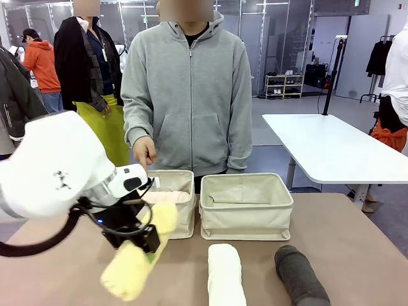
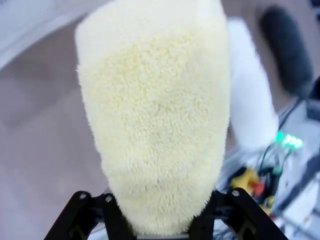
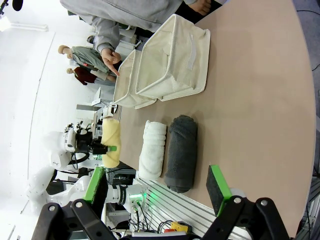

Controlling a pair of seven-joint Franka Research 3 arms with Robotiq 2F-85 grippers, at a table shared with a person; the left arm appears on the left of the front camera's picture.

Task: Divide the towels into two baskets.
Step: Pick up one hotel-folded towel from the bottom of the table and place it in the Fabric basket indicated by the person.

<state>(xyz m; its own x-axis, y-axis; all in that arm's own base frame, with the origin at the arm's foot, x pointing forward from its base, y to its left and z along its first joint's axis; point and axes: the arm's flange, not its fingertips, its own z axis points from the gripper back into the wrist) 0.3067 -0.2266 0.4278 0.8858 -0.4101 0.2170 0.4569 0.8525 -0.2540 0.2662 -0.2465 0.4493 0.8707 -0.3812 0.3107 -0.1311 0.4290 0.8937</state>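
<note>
My left gripper [image 1: 148, 247] is shut on the light yellow towel [image 1: 136, 262], holding the roll tilted above the table's near left. In the left wrist view the yellow towel [image 2: 155, 115] bulges between the black fingers [image 2: 116, 220]. The white towel [image 1: 225, 275] and the dark grey towel [image 1: 299, 275] lie side by side on the near table. Two cream baskets stand at the far side: the left basket [image 1: 185, 220] holds a pale pink towel [image 1: 167, 196], while the right basket [image 1: 245, 217] shows no towel inside. My right gripper [image 3: 157, 185] stands open above the table's near right edge, well short of the grey towel [image 3: 181, 152].
A person in a grey hoodie stands behind the baskets, one hand [image 1: 145, 153] pointing down at the left basket. The brown table [image 1: 357, 236] is bare to the right of the baskets. Other people and a white table [image 1: 331, 146] are farther back.
</note>
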